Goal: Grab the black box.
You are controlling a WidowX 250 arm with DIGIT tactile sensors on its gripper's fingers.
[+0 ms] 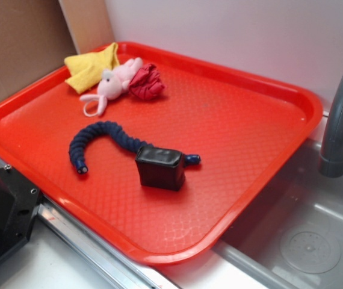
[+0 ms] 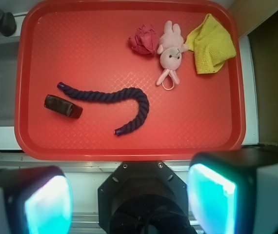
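red tray holds black box, well ahead of spread, empty claw.

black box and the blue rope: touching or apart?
Cannot tell. In the exterior view the black box covers part of the blue rope, hiding any gap. In the wrist view the rope's end sits right next to the box, too close to separate.

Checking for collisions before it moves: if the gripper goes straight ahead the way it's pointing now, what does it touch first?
Probably bare red tray: the open gripper looks down at its middle, nearest the blue rope. The black box sits off that line; depth is unclear.
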